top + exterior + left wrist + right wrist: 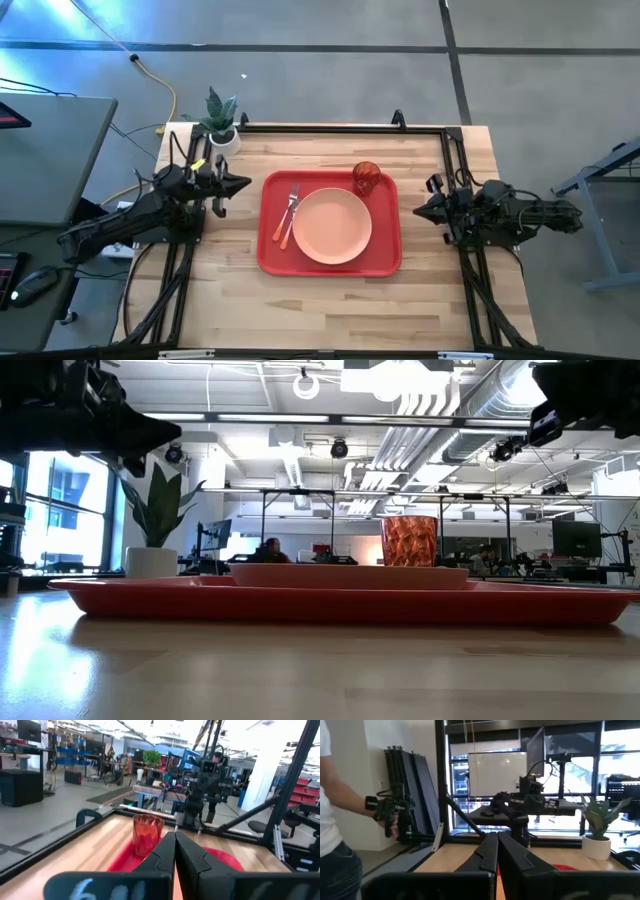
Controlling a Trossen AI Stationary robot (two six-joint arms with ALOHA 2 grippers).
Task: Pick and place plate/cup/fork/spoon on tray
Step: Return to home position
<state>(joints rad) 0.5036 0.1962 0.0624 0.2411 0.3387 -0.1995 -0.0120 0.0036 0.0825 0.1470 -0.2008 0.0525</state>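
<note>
The red tray (275, 258) lies at the table's middle. The peach plate (332, 226) rests flat on it. The red tumbler cup (366, 178) stands upright on the tray's far right corner; it also shows in the left wrist view (147, 834). The fork and the spoon (287, 216) lie side by side on the tray, left of the plate. My left gripper (244, 184) is shut and empty, above the table left of the tray. My right gripper (419, 211) is shut and empty, above the table right of the tray.
A small white pot with a green plant (222, 122) stands at the table's far left corner. A black frame (340, 128) runs along the far edge and both sides. A person (335, 820) stands beside the table in the right wrist view.
</note>
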